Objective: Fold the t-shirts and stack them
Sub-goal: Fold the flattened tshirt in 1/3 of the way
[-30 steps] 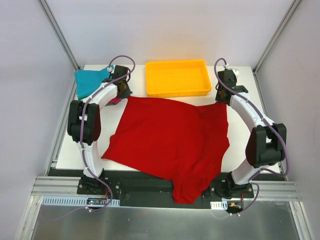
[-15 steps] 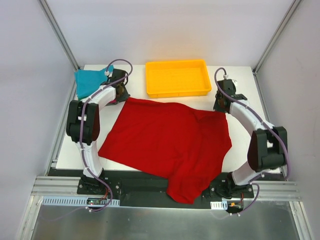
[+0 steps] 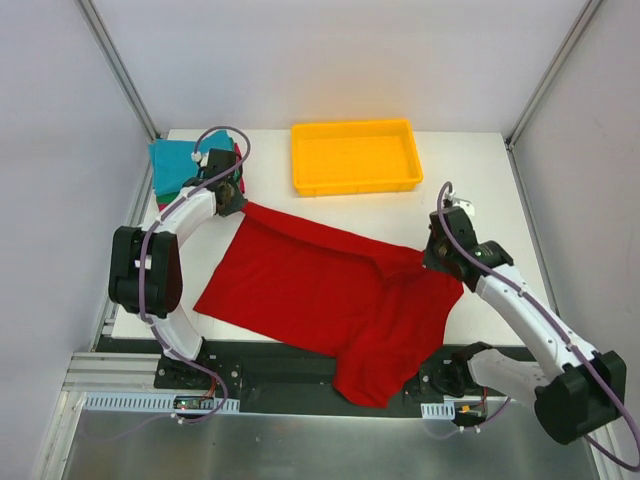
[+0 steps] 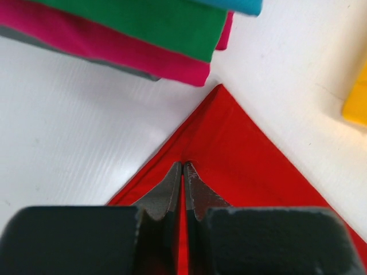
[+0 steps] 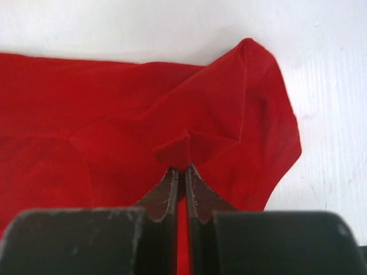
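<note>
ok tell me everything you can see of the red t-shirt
The bright red t-shirt is soft cloth, spread mostly flat and slanted across the white table, wrinkled toward the right, one part draping over the near edge. Shut left jaws pinch its far-left corner; shut right jaws pinch a bunched fold at its right side.

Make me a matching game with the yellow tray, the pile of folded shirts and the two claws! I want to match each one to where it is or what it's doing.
Things:
1. yellow tray
2. stack of folded t-shirts
3. left claw
4. right claw

Places or states:
A. shut on a bunched fold at the right side of the red t-shirt
B. far-left corner of the table
C. shut on the red t-shirt's far-left corner
D. middle of the table's far edge

Pairs: 1-D, 2-B, 3-C, 4-A.
</note>
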### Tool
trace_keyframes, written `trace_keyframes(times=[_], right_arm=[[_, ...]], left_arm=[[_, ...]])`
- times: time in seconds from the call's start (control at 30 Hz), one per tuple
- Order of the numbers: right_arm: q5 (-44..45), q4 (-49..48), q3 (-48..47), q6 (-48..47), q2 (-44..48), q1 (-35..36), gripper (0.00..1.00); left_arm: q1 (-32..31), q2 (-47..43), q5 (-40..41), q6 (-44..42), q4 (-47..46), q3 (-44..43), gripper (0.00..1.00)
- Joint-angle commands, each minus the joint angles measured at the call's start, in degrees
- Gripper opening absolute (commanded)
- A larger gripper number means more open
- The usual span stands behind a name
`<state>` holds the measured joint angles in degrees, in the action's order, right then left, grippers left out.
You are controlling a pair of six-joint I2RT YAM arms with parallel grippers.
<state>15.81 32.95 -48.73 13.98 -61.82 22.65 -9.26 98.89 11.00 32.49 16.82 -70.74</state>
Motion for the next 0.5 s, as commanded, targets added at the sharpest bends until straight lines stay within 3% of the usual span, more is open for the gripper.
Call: trace_keyframes(times=[0.0, 0.23, 0.47], right_arm=[[4.31, 6.59, 1.53, 7.19, 5.30, 4.67, 0.02], [4.75, 5.64, 9.69, 19.22, 10.22, 12.40, 0.04], [7.04, 3.26, 20.07, 33.99, 21.21, 21.37, 0.09]], left_arm=[[0.55, -5.28, 1.57, 0.38, -0.12, 3.58, 0.00], [0.99, -5.99, 3.85, 0.82, 1.28, 5.79, 0.00], [1.35, -5.11, 5.69, 1.35, 3.04, 6.05, 0.00]])
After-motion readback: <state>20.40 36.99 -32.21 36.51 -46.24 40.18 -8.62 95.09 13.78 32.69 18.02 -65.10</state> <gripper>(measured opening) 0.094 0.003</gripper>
